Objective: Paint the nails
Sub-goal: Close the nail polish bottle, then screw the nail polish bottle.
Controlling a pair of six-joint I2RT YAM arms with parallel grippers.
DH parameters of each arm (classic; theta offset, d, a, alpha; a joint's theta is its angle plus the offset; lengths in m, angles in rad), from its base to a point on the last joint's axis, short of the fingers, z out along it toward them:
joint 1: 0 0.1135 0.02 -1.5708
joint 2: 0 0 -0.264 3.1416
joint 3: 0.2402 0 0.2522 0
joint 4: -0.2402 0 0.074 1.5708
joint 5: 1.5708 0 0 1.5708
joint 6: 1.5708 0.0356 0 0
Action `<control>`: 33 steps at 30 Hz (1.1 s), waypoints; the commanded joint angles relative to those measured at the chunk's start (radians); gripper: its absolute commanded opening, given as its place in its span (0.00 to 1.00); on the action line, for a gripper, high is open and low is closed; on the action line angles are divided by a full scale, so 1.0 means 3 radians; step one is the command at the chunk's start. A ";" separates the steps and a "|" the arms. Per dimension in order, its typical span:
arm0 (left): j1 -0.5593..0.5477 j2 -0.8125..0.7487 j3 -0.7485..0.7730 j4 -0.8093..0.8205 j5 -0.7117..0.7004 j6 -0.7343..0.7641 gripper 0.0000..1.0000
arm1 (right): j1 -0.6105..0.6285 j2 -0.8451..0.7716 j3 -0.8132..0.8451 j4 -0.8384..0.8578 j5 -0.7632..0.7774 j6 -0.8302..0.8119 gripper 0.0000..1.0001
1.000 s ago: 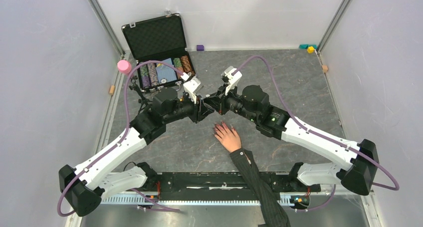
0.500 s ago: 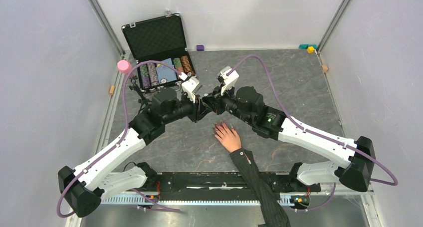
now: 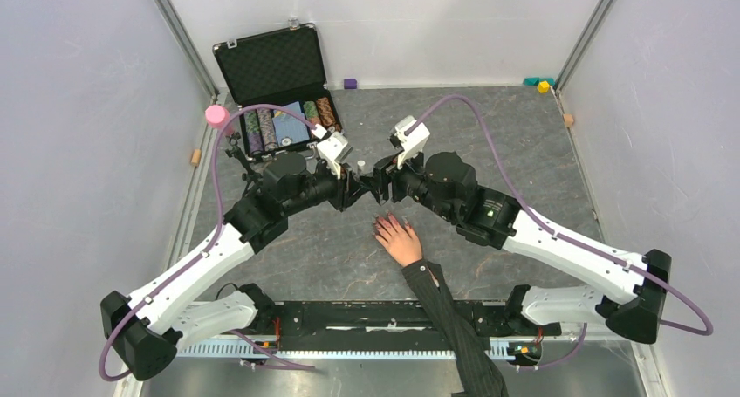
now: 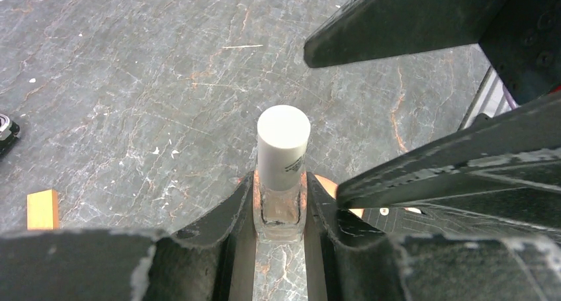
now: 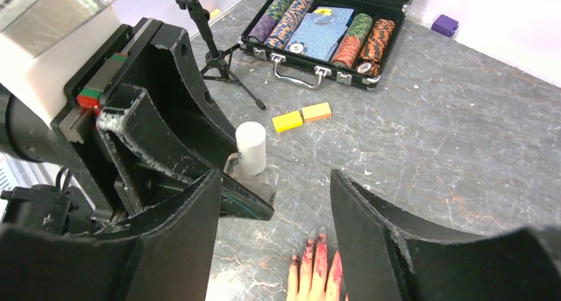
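A pale hand (image 3: 398,238) in a dark pinstriped sleeve lies flat on the grey table, fingers pointing away from the arm bases. Its nails (image 5: 322,234) show in the right wrist view, and the fingers (image 5: 317,264) are smeared with red. My left gripper (image 4: 280,212) is shut on the clear body of a small bottle (image 4: 282,150) with a white cap, held upright just beyond the fingertips. My right gripper (image 5: 276,178) stands open, facing the bottle (image 5: 251,149) from the right, above the fingertips, with nothing between its jaws.
An open black case of poker chips (image 3: 279,92) stands at the back left, with a pink cylinder (image 3: 216,115) beside it. A small black tripod (image 5: 212,43) and yellow and orange blocks (image 5: 301,117) lie behind the bottle. A purple block (image 3: 350,83) sits by the back wall.
My right gripper has opened from shut and drawn back a little to the right of the bottle. The left gripper still holds the bottle in the same place. The hand has not moved.
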 commanded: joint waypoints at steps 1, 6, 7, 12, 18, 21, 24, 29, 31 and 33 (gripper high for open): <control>0.0025 -0.0043 0.0219 0.0232 -0.0121 0.0161 0.02 | 0.0056 -0.0172 0.0143 -0.0170 -0.0029 -0.0176 0.68; 0.0028 -0.0008 0.0280 0.0119 -0.0270 0.0188 0.02 | -0.0017 -0.0276 0.0155 -0.0259 -0.0087 -0.0319 0.72; 0.0025 -0.0009 0.0286 0.0114 -0.0272 0.0188 0.02 | -0.0061 -0.0299 0.0142 -0.0267 -0.0138 -0.0332 0.73; 0.0040 0.0050 0.0329 0.0068 -0.0204 0.0148 0.02 | -0.0491 -0.0449 -0.0021 -0.0161 -0.0700 -0.0290 0.74; 0.0094 0.0108 0.0383 0.0088 0.0392 0.0120 0.02 | -0.1025 -0.0649 -0.0321 0.0202 -0.1500 -0.0246 0.75; 0.0105 0.0134 0.0415 0.0169 0.1248 0.0125 0.02 | -0.1171 -0.0719 -0.0405 0.0477 -0.1917 -0.0185 0.75; 0.0105 0.0144 0.0404 0.0319 0.1867 0.0024 0.02 | -0.1204 -0.0783 -0.0489 0.0863 -0.2356 -0.0073 0.76; 0.0104 0.0220 0.0446 0.0428 0.2524 -0.0126 0.02 | -0.1202 -0.0845 -0.0692 0.1584 -0.2849 0.0222 0.77; 0.0104 0.0238 0.0434 0.0528 0.2636 -0.0210 0.02 | -0.1203 -0.0810 -0.0713 0.1789 -0.3062 0.0366 0.77; 0.0104 0.0242 0.0407 0.0574 0.2674 -0.0283 0.02 | -0.1199 -0.0734 -0.0702 0.1966 -0.3280 0.0509 0.75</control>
